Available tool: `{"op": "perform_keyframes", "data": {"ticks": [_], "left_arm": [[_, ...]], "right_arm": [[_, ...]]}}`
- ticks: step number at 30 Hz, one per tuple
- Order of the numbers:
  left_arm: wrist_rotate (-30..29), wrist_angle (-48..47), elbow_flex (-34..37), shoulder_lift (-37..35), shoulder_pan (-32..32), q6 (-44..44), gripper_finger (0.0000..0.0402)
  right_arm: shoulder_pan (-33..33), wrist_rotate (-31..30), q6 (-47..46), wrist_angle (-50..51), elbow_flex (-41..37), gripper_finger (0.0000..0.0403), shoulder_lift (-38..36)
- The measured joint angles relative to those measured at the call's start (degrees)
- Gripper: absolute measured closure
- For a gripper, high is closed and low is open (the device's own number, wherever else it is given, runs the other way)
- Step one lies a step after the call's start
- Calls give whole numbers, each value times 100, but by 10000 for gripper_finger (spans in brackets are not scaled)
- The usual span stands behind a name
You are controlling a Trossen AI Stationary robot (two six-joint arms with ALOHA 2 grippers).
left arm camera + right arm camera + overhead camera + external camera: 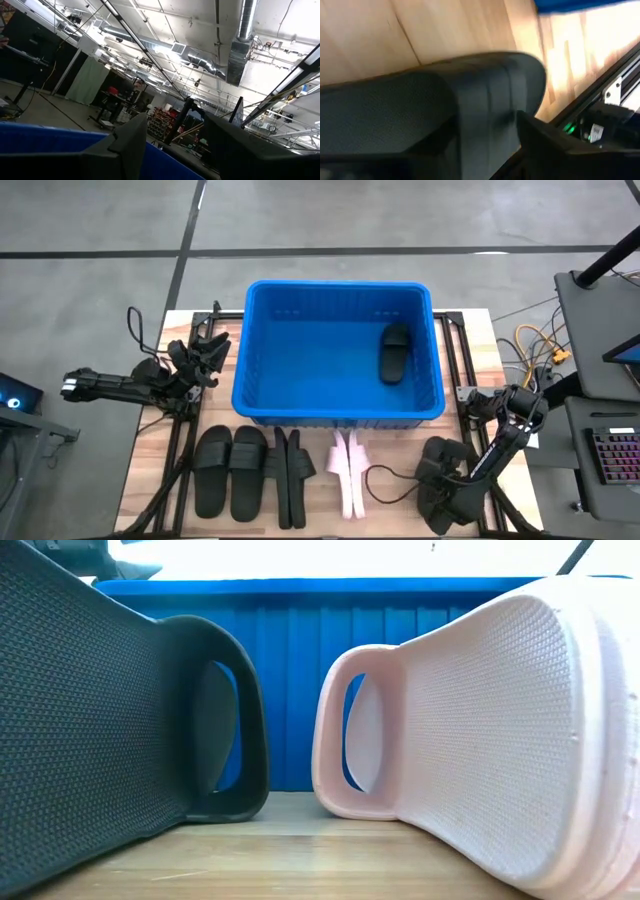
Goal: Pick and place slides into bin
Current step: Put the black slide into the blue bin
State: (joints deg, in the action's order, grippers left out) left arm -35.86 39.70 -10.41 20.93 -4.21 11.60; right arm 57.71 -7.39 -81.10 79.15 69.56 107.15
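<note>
- Room: grey floor around the wood table [140,455]; ducts overhead in the left wrist view.
- Bin [262,380]: blue, ribbed, mid-table, one black slide [395,352] inside.
- Slides: black ones [232,470] and pink pair [349,473] in a row by the bin's near wall.
- Right gripper [445,475]: low at near right corner, closing on a black slide [420,115].
- Left gripper [205,352]: beside the bin's left wall, fingers apart, empty.

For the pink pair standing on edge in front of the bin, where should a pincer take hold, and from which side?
Judging by the high view, the pink pair stands on edge, soles pressed together, so coming straight down from above and closing across both soles near mid-length looks best. The low view shows a wide strap loop, an alternative hold for one slide.
</note>
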Motion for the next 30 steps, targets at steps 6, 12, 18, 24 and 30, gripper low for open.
{"op": "perform_keyframes", "data": {"ticks": [6,12,18,24,30], "left_arm": [[-2,0,0,-2,0,0,217],[-2,9,0,-2,0,-2,217],[-1,11,2,0,0,0,217],[0,7,2,-2,0,0,217],[0,20,2,4,0,2,217]], "right_arm": [[-31,483,-51,-15,239,383,-44],[-160,330,251,-80,1106,392,-126],[-309,-129,666,9,2114,393,-208],[-656,-1755,1386,13,3033,393,-332],[-1442,-3331,2381,756,3660,394,-404]]}}
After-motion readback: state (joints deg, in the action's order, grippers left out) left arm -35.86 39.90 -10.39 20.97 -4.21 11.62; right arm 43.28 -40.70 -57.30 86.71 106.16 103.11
